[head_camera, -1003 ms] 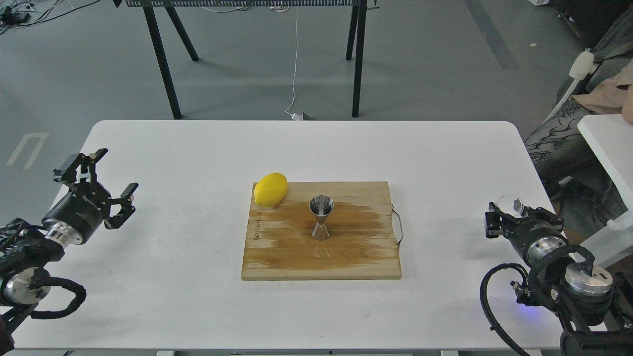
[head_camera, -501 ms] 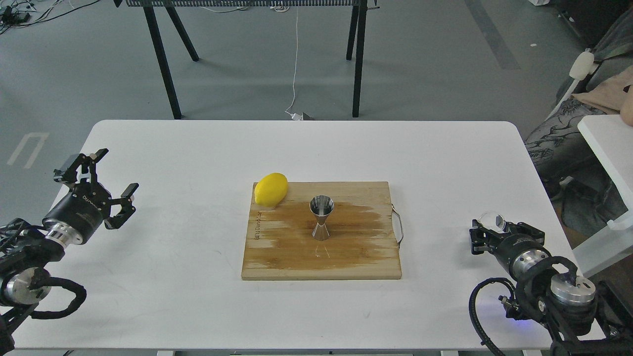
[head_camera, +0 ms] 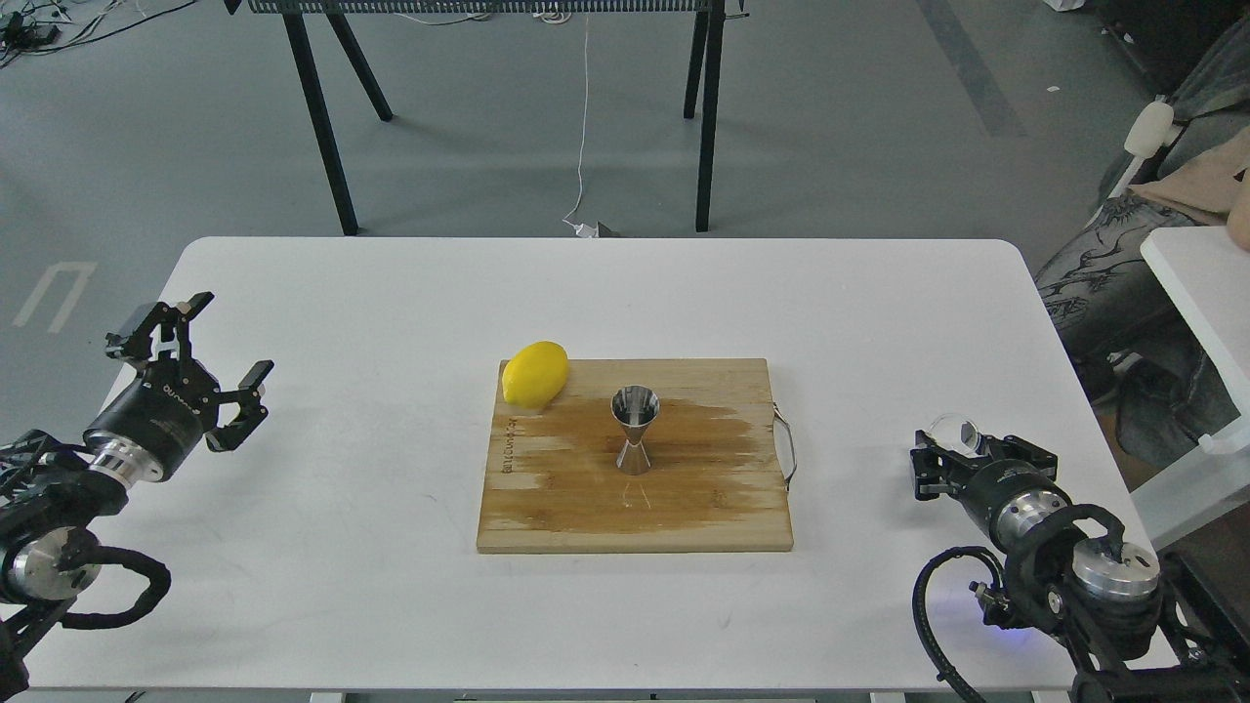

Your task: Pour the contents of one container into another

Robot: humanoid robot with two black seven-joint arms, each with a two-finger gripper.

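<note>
At bench right, about midway between the front and back edges: right tool [head_camera: 962,451], fingers clamped on the small clear glass cup [head_camera: 955,434], which shows at the tool's far end, lifted off or just above the bench [head_camera: 391,283]; contents not discernible.

Centre of bench: wooden cutting board [head_camera: 547,498], wet-stained across the middle. Steel jigger [head_camera: 635,430] stands upright on it, long axis vertical, wide mouth up, apart from everything else.

Board's far-left corner: lemon [head_camera: 534,373], overhanging the edge, clear of the jigger.

Bench left: left tool [head_camera: 210,366], fingers spread, gripping nothing, well apart from the board.

Governing relation: jigger lies to the left of the cup-bearing right tool, well apart, roughly level with it in depth. Judged next move: cup set down on the bench right of the board, then let go.
</note>
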